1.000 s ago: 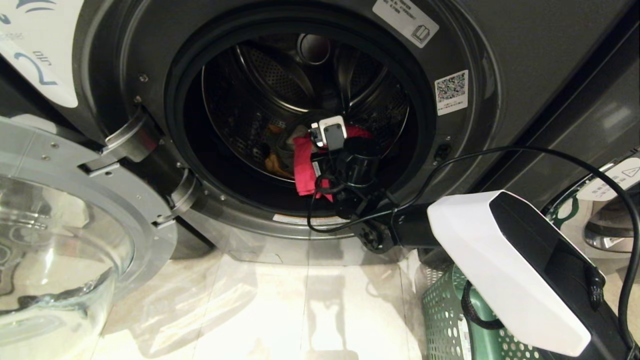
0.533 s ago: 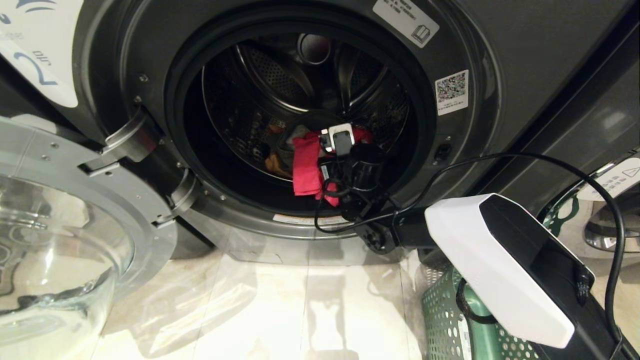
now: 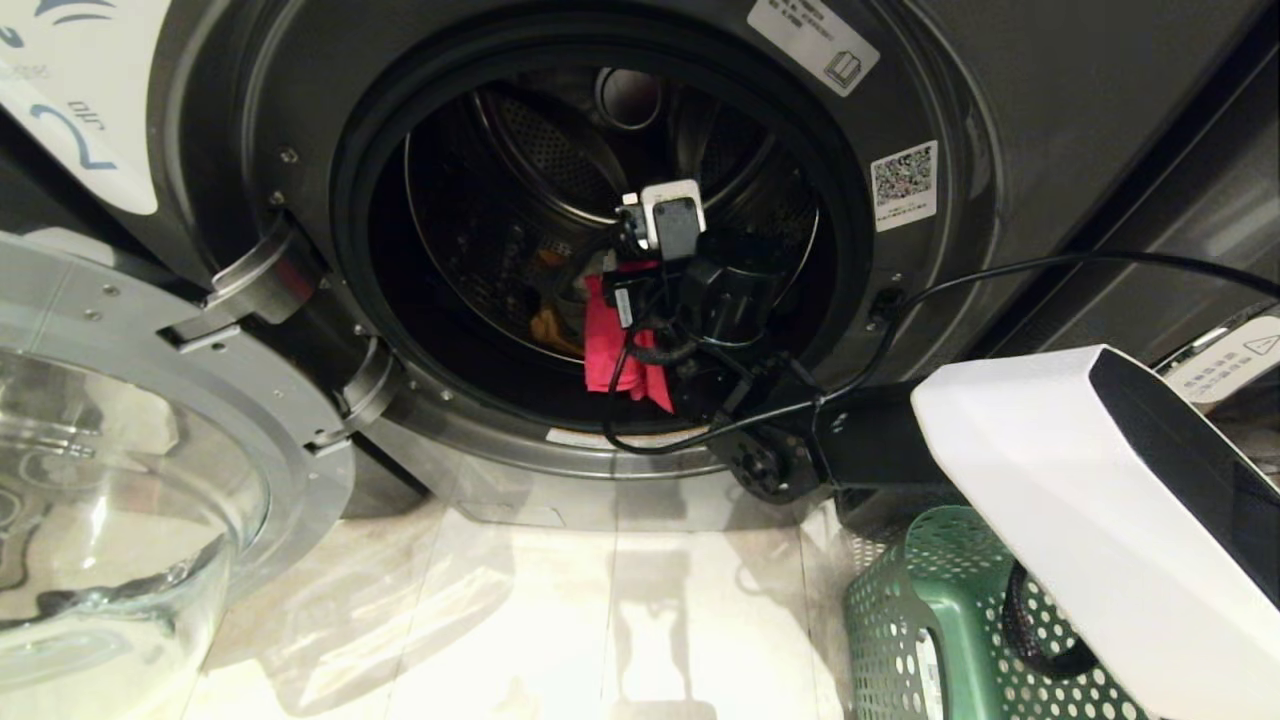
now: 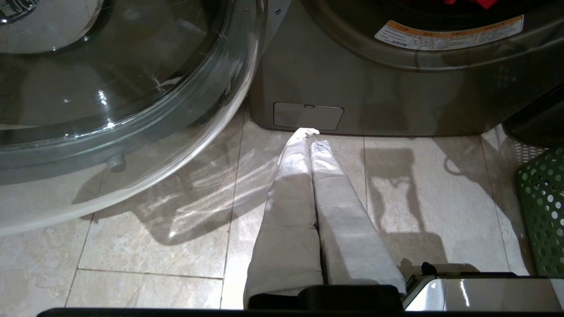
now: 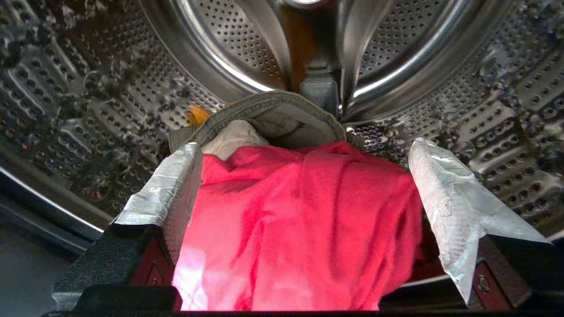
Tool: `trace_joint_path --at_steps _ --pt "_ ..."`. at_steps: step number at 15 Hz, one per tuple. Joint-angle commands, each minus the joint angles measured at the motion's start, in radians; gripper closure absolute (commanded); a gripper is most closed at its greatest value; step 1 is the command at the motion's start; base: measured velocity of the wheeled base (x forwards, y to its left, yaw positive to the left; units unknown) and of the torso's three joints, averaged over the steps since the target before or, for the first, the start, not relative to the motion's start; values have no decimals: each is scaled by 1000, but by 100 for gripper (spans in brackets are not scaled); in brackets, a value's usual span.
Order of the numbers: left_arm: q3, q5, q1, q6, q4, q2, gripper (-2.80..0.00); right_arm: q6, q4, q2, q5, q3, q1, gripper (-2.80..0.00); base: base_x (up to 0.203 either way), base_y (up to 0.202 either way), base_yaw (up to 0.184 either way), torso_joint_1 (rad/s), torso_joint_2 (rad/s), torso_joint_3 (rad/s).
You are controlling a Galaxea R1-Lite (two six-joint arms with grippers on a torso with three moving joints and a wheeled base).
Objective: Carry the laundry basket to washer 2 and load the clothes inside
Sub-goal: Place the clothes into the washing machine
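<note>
Washer 2, dark grey with a blue "2" on its white label, has its glass door swung open to the left. My right gripper reaches into the drum and stands open, its taped fingers apart on either side of the pink-red garment, not closed on it. That garment drapes toward the drum's front lip. Behind it lie a grey garment and a bit of mustard yellow garment. The green laundry basket stands on the floor at the lower right. My left gripper is shut, low before the washer.
The open door takes up the floor space on the left. The basket sits close to the washer's right front corner. A black cable loops from the right arm across the door opening. Pale floor tiles lie between door and basket.
The right gripper has opened wider and risen inside the drum. The pink-red garment now lies below the gripper, loose between the fingers. The right forearm has shifted right. Left arm still.
</note>
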Motion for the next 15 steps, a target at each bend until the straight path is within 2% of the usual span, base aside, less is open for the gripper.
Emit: trace_joint_path --at_steps 1,5,8,10,13,14,15 --pt "0 0 -1 0 0 0 0 -1 -8 -22 -4 14 16 -280 0 0 0 0 0 0" --pt "-1 0 0 0 -1 0 0 14 -1 -18 -2 24 37 -280 0 0 0 0 0 0" --pt "1 0 0 0 -1 0 0 44 24 -50 2 168 56 -280 0 0 0 0 0 0" --pt "0 0 0 0 0 0 0 92 93 -78 -2 232 67 -280 0 0 0 0 0 0" --pt "-1 0 0 0 0 0 0 131 148 -78 -8 211 51 -280 0 0 0 0 0 0" --pt "-1 0 0 0 -1 0 0 153 148 -62 -6 202 43 0 0 0 0 0 0 0" --pt "0 0 0 0 -1 0 0 176 154 -41 -6 191 38 0 0 0 0 0 0 0"
